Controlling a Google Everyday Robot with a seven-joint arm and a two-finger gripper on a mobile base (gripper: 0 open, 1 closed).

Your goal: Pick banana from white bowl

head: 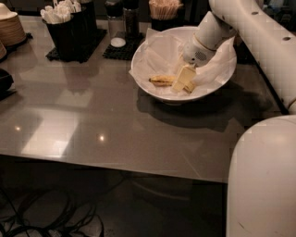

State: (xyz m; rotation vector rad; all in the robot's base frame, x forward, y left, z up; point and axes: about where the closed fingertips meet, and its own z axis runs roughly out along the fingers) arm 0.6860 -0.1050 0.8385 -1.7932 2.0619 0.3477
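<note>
The banana (161,80), small, yellow and brown-bruised, lies on crinkled white paper inside the white bowl (148,82) at the back right of the table. My gripper (183,79) reaches down into the bowl from the upper right, on the end of the white arm. It sits at the banana's middle and covers that part. The banana's left part shows and rests on the paper.
A black caddy with white packets (69,28) stands at the back left. Shakers on a black mat (121,28) and a holder of wooden sticks (164,10) stand behind the bowl. Stacked tan plates (9,28) are at the far left. My white base (263,180) fills the lower right.
</note>
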